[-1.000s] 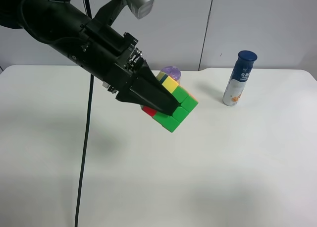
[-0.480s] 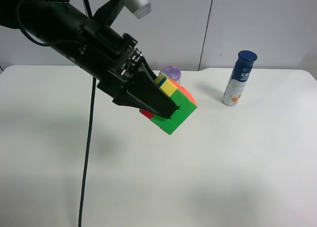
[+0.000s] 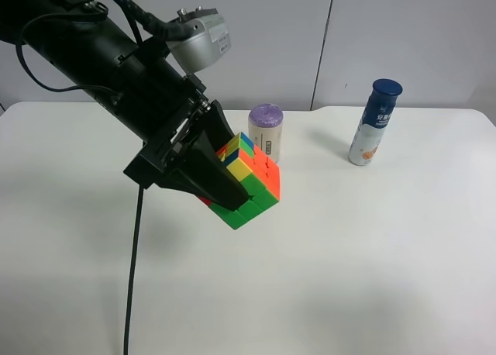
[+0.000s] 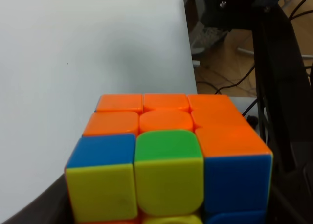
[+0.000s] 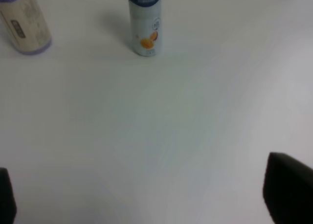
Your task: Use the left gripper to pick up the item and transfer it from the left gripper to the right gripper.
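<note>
The left gripper is on the black arm with the grey-white camera box, at the exterior high view's left. It is shut on the puzzle cube and holds it tilted in the air above the white table. The left wrist view shows the cube close up, with orange, blue, green and yellow squares. The right gripper is open and empty over bare table; only its dark fingertips show. It is out of the exterior high view.
A purple-capped cream cylinder stands at the table's back, just behind the cube; it also shows in the right wrist view. A blue-capped white bottle stands to its right. A black cable hangs from the arm.
The left arm has swung left and down with the cube and rotated its wrist. The cube now sits lower and further left, uncovering the purple-capped cylinder.
</note>
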Robot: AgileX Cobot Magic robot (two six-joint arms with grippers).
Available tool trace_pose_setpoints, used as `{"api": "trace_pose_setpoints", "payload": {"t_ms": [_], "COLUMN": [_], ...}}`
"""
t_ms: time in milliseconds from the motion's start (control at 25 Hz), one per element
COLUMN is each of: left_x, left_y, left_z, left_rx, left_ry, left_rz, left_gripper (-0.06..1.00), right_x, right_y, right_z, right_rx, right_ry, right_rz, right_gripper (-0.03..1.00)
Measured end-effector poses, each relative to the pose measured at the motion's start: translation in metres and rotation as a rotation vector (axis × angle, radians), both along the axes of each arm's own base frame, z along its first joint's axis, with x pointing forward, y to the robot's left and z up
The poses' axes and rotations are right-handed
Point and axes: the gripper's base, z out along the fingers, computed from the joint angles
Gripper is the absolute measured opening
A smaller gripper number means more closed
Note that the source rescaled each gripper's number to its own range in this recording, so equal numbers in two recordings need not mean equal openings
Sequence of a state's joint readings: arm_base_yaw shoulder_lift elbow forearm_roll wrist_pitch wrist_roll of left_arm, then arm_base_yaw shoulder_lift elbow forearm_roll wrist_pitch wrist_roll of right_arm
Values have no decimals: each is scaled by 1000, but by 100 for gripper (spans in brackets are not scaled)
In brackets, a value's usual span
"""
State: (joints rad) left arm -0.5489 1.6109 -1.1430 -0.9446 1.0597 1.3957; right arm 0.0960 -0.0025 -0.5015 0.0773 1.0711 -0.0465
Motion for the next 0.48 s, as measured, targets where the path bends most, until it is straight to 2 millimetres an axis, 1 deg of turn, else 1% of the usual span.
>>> {"api": "trace_pose_setpoints", "payload": {"t_ms": [160, 280, 360, 480], "left_x": [0, 0, 0, 0], "left_y": [0, 0, 0, 0], "left_z": [0, 0, 0, 0], "left_rx": [0, 0, -2, -4], "left_ry": [-18, -28, -40, -48], "left_rz": [-16, -25, -35, -43], "left_gripper": [0, 0, 0, 0], "right_x": [0, -1, -1, 12], "right_y": [0, 4, 8, 15], "right_z": [0, 1, 10, 25], "right_rx": [1, 49, 117, 206], "right_ry": [0, 1, 12, 88], "right_rz": [1, 23, 40, 52], "right_gripper": [100, 100, 100, 100]}}
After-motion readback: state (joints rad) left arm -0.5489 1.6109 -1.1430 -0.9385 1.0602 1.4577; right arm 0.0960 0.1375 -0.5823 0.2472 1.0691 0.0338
